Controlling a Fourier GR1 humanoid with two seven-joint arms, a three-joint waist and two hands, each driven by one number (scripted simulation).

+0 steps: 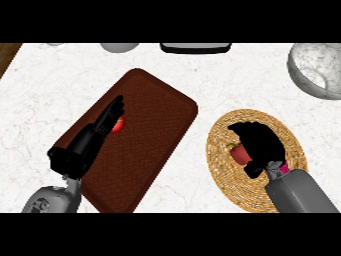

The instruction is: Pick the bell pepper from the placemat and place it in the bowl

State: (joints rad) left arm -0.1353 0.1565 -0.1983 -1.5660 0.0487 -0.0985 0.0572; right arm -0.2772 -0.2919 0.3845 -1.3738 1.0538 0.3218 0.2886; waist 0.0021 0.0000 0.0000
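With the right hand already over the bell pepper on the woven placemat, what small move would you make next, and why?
Probably lift the right hand straight up. Its fingers look curled round the bell pepper, which still sits on the round woven placemat. The marbled bowl lies farther back to the right, so the pepper must clear the mat before travelling there.

The bell pepper was red with a small green stem, and it lay on the round woven straw placemat at the right of the counter, left of the mat's middle and partly hidden by the hand curled over it. The bowl was a deep, grey-white speckled one with a marbled inside; it stood upright at the far right corner of the counter, well apart from the placemat and cut by the picture's edge.
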